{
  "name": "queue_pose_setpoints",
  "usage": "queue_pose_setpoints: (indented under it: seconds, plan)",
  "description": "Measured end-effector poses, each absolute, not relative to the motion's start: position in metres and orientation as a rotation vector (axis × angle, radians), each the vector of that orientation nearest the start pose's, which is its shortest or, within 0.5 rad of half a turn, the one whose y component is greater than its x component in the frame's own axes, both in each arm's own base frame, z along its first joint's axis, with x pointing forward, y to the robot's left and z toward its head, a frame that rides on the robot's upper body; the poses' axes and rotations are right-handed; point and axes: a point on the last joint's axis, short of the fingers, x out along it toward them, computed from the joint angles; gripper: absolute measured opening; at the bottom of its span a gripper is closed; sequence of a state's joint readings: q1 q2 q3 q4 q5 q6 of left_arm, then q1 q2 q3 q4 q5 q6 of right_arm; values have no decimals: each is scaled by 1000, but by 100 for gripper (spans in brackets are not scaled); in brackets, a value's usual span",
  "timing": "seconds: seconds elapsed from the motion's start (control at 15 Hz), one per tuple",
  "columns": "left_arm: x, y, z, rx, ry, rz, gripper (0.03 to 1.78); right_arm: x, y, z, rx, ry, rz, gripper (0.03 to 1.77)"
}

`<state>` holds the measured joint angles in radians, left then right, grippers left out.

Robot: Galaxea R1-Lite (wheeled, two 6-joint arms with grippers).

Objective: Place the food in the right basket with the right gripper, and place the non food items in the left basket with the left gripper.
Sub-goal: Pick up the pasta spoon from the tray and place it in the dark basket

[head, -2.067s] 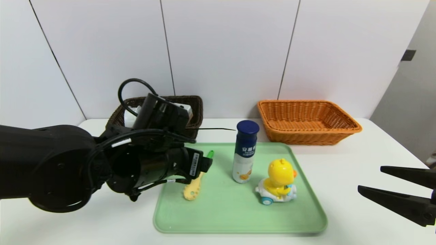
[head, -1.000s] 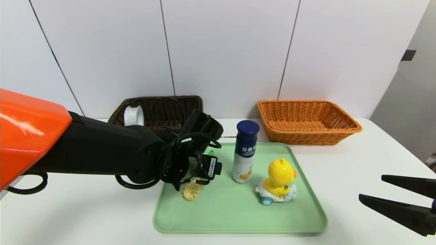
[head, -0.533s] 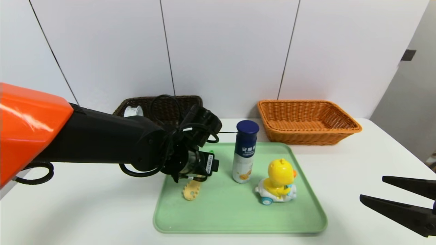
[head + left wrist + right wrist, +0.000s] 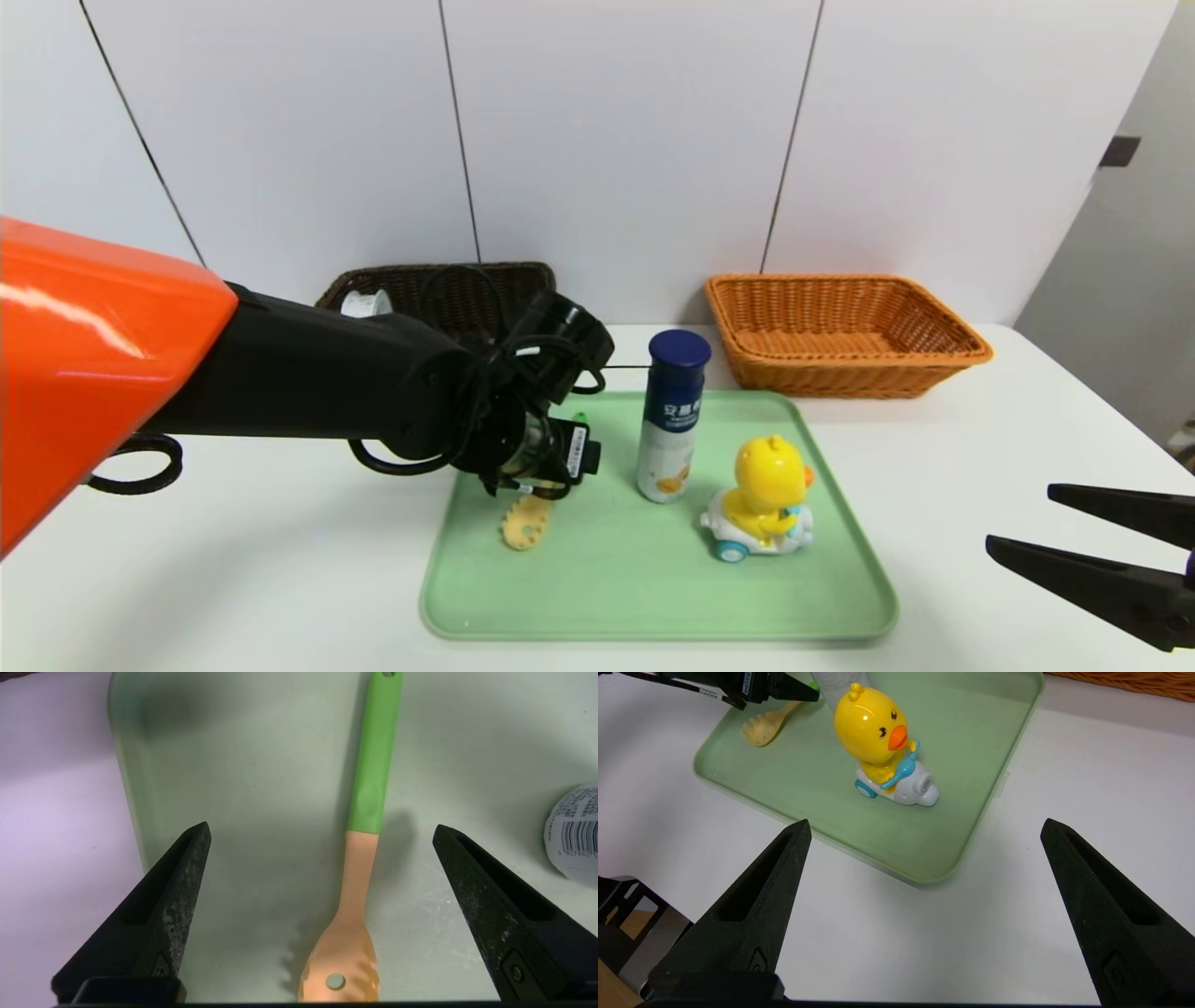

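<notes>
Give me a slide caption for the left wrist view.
Open left claw poised over the green-handled pasta spoon lying on the green tray.

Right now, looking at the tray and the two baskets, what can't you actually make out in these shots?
- Spoon: the head view shows only its bowl and the handle's tip; the left arm covers the rest.
- Left gripper: the head view hides its fingertips behind the wrist.
- Dark basket: the arm blocks most of its inside; the white item shows partly.
- Bottle: label print too small to read.
- Right gripper: cut by the head view's edge.
</notes>
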<state>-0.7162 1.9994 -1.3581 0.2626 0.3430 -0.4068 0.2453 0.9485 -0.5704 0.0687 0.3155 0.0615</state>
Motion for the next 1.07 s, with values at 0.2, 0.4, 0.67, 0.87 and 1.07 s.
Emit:
queue_pose_setpoints:
  seconds: [0.2, 0.4, 0.67, 0.87, 1.07]
  plan:
    - [287, -240, 146, 69, 844, -189, 169, 102, 33, 205, 76, 470, 537, 170]
    - [287, -241, 144, 46, 867, -216, 169, 102, 33, 205, 76, 471, 537, 170]
    - [288, -241, 141, 48, 874, -213, 169, 102, 33, 205, 76, 472, 536, 170]
    - [290, -242, 137, 51, 881, -207, 169, 102, 33, 205, 76, 471, 537, 170]
    - [292, -242, 135, 51, 883, -203, 169, 102, 33, 205, 76, 472, 537, 170]
